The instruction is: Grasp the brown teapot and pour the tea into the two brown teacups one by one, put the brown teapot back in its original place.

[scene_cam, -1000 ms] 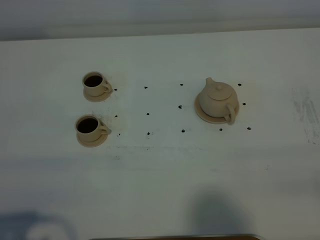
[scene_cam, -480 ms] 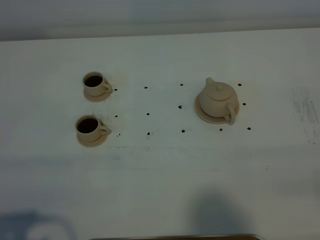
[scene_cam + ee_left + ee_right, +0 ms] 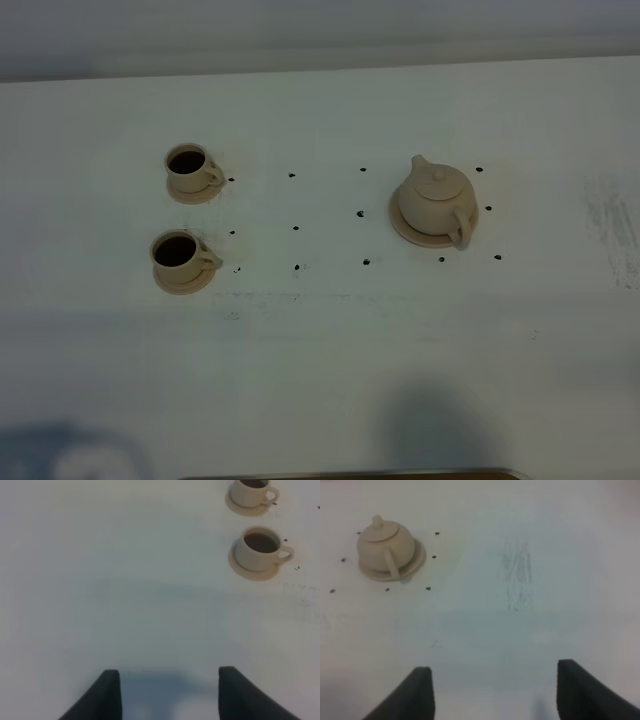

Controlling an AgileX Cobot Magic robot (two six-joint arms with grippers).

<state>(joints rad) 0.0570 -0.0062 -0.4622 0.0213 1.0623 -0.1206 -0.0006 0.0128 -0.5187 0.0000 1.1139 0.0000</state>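
We see the brown teapot (image 3: 436, 198), a squat, round, pale tan pot with a knobbed lid, its short spout pointing to the upper left and its loop handle to the lower right. It sits on its wide saucer (image 3: 404, 229) right of centre in the high view. At the left of that view stand the two brown teacups, the farther teacup (image 3: 189, 168) above the nearer teacup (image 3: 176, 254), each on a small round saucer, both dark inside, with handles turned to the right.

In the right wrist view the right fingers (image 3: 495, 692) stand wide apart at the lower edge, holding nothing, and the teapot lies well apart from them in the upper left. In the left wrist view the left fingers (image 3: 169, 695) show a gap at the lower edge and hold nothing, with both cups far off in the upper right.

The white table (image 3: 320, 330) carries small black dots (image 3: 296, 228) between cups and teapot, and a grey scuff (image 3: 612, 222) at the right. Nothing stands between the fingers and the crockery.
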